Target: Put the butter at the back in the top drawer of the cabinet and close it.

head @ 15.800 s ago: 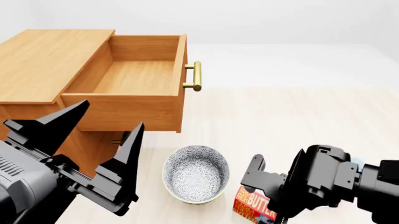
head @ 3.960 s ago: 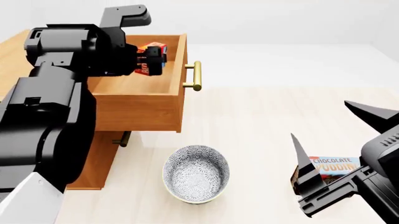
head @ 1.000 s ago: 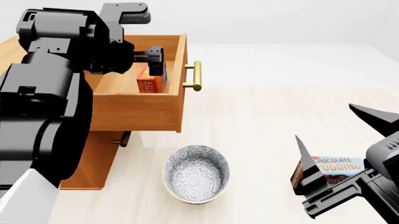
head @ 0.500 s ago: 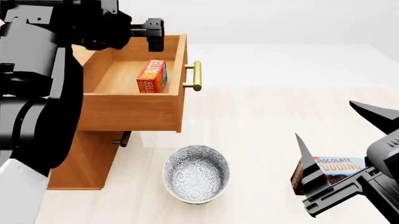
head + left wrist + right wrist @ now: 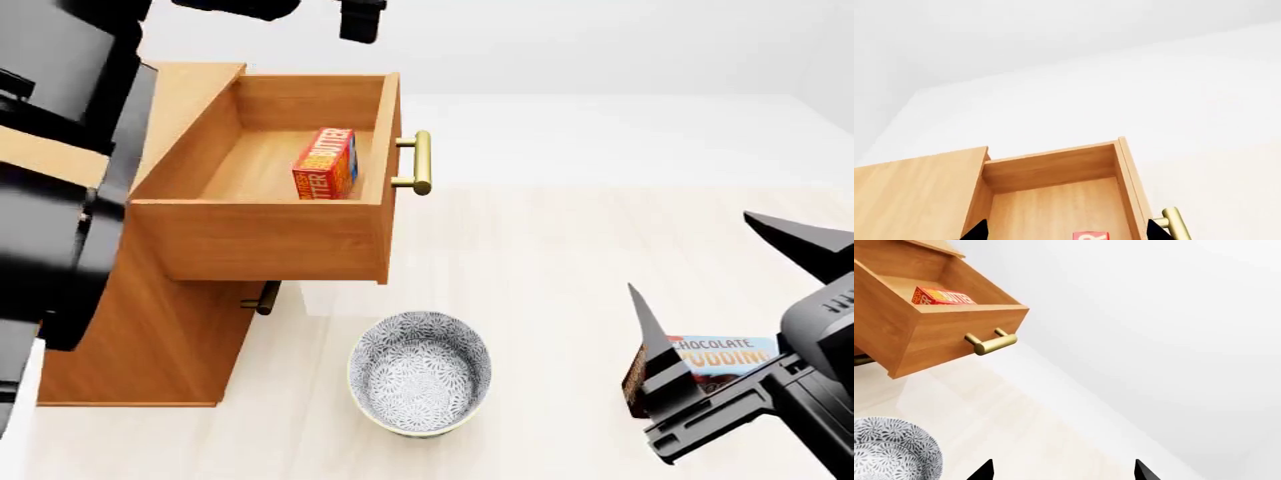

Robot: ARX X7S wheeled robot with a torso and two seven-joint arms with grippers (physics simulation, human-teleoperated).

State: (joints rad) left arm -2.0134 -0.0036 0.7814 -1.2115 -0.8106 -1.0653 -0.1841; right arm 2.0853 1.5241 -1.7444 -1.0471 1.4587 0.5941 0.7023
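The butter (image 5: 326,163) stands on edge inside the open top drawer (image 5: 267,238) of the cabinet (image 5: 167,335), close to the panel that carries the brass handle (image 5: 416,162). My left gripper (image 5: 1066,235) hangs open high above the drawer, holding nothing; the butter's red top (image 5: 1090,236) shows below, between its fingertips (image 5: 977,231). In the head view only a dark finger (image 5: 360,18) of it shows at the upper edge. My right gripper (image 5: 727,300) is open and empty at the lower right. From the right wrist view the butter (image 5: 942,296) shows in the drawer (image 5: 954,335).
A patterned bowl (image 5: 419,372) sits on the floor in front of the cabinet. A chocolate pudding box (image 5: 714,355) lies beside my right gripper's lower finger. A lower drawer's handle (image 5: 263,297) shows under the open drawer. My left arm covers the cabinet's left part.
The left gripper has let go of the butter and risen straight up out of the drawer. The butter stays standing in the drawer. The right arm has hardly moved.
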